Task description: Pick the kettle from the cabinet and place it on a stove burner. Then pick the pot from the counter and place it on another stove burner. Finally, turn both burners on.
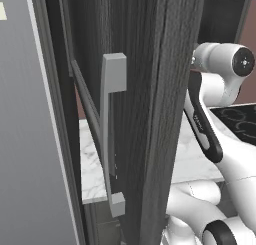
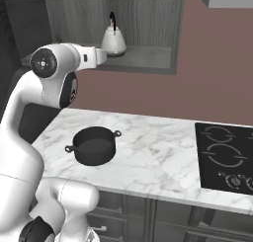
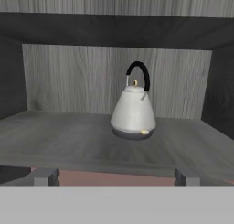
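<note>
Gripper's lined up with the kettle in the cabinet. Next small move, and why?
Probably advance straight in toward the kettle. The gripper is open and short of it, at the front edge of the cabinet shelf; the kettle stands upright, roughly centred ahead, and nothing lies between them.

Plain reddish-brown wall (image 2: 197, 63) behind the counter; dark lower drawers (image 2: 128, 219) beneath.
</note>
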